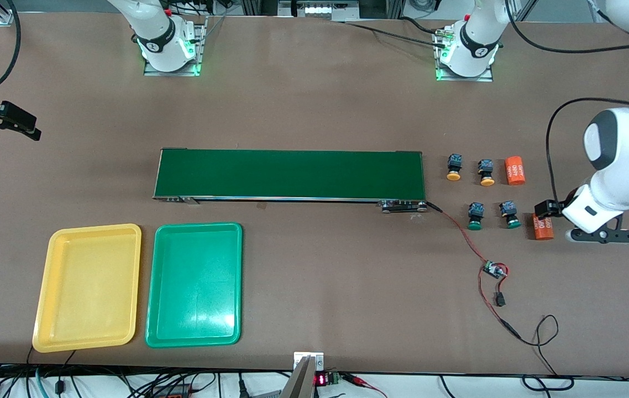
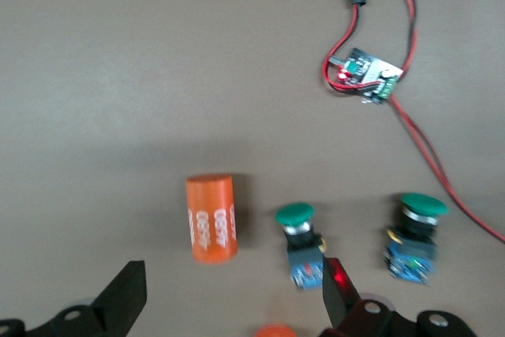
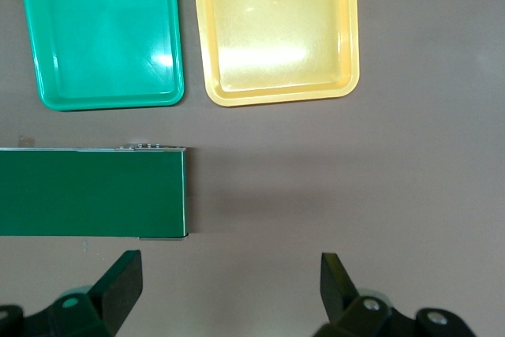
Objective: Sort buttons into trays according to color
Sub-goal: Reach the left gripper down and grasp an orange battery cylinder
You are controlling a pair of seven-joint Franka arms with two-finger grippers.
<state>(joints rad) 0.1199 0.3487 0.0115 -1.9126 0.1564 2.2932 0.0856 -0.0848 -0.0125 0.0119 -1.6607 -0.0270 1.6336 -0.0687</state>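
Note:
Two yellow-capped buttons [image 1: 454, 167] [image 1: 486, 172] and two green-capped buttons [image 1: 476, 216] [image 1: 510, 214] lie on the table past the left arm's end of the belt. The green-capped ones also show in the left wrist view [image 2: 300, 244] [image 2: 414, 236]. The yellow tray [image 1: 87, 287] and green tray [image 1: 194, 284] lie empty side by side, nearer the front camera than the belt, and show in the right wrist view [image 3: 276, 29] [image 3: 102, 29]. My left gripper [image 1: 551, 210] [image 2: 233, 296] is open and empty, above the table beside the green-capped buttons. My right gripper [image 1: 16, 121] [image 3: 229, 282] is open and empty, waiting at the right arm's end.
A long dark-green conveyor belt [image 1: 289, 174] [image 3: 91, 192] lies mid-table. One orange "4680" cylinder [image 1: 514, 170] lies beside the yellow-capped buttons, another [image 1: 543, 228] [image 2: 211, 219] under my left gripper. A small circuit board [image 1: 494, 270] [image 2: 367, 75] with red and black wires lies nearer the front camera.

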